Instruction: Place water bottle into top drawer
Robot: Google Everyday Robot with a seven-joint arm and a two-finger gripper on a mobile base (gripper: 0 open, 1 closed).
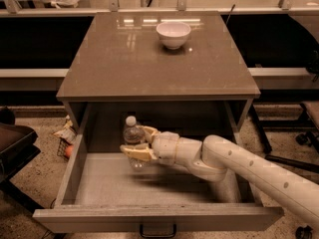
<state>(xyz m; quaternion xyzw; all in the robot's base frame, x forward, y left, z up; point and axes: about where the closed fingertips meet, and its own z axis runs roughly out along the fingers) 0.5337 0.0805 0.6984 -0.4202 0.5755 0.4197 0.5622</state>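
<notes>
The top drawer (99,183) is pulled fully open below the cabinet top, its pale floor showing. The water bottle (132,136), clear with a white cap, stands upright inside the drawer, resting on the floor left of centre. My gripper (135,143) reaches in from the right on a white arm and is opening around the bottle, one finger in front of it and one behind.
A white bowl (173,34) sits on the cabinet top (124,59) near its back. A dark chair (12,143) stands at the left, litter lies on the floor by the drawer's left side, and a chair base is at the right.
</notes>
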